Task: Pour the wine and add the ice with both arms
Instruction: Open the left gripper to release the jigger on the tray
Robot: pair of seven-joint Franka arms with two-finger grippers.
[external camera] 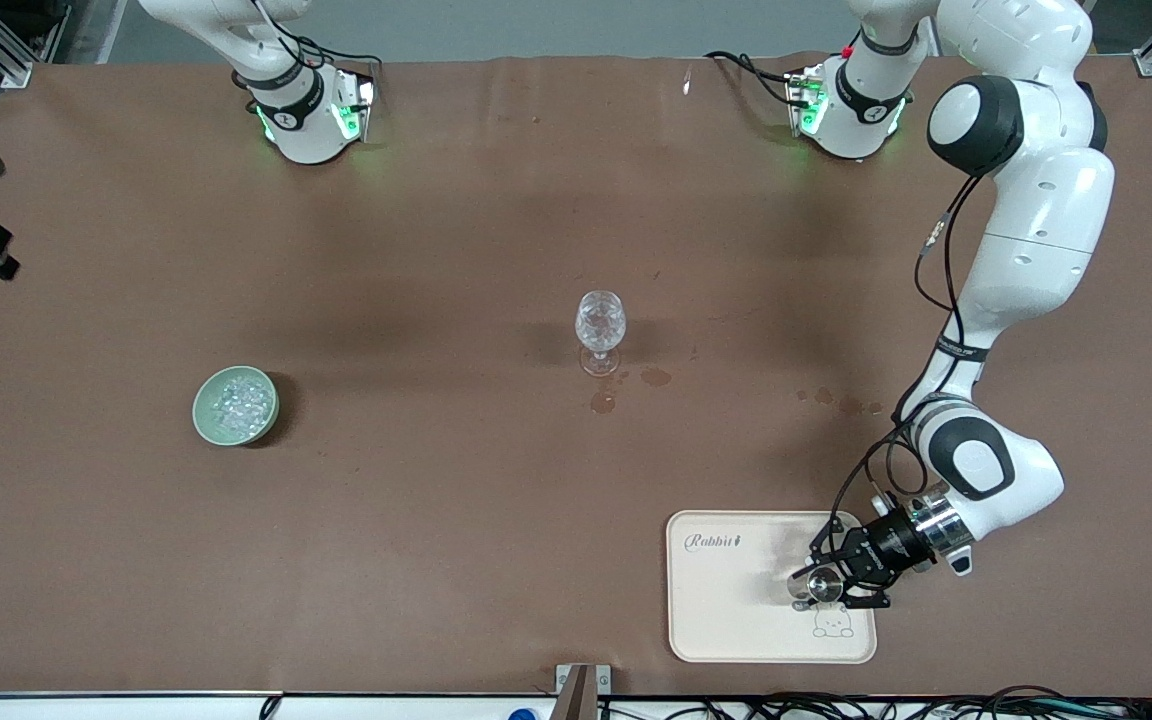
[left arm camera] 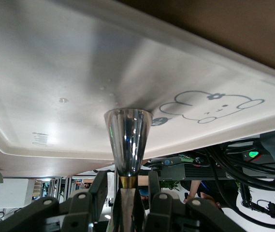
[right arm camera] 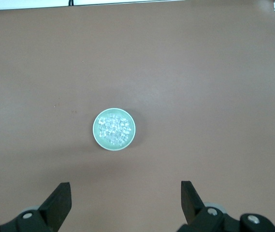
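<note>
**Inspector A:** Where the left arm reaches down toward its own end of the table, we find the left gripper [external camera: 836, 585] low over the cream tray [external camera: 726, 620], which lies close to the front camera. What do we record for it?

**Inspector B:** We record it set around the narrow waist of a shiny metal cup [external camera: 821, 585]. In the left wrist view the cup [left arm camera: 127, 140] rests its wide end on the tray [left arm camera: 55, 72], near a printed bear. The left gripper [left arm camera: 127, 193] is opening to let go of the cup.

**Inspector A:** And the right side?

**Inspector B:** We see the right gripper [right arm camera: 126, 193] in its own wrist view and at the left edge of the front view, high over the brown table [right arm camera: 214, 72], jaws spread wide and holding nothing.

**Inspector A:** Location of the ice?

**Inspector B:** We note the ice [external camera: 236, 403] heaped in a green bowl [external camera: 204, 415] toward the right arm's end, directly below the right gripper. The wine glass [external camera: 600, 325] stands upright mid-table, well apart from both bowl and tray, with wet spots [external camera: 603, 401] just beside its foot
</note>
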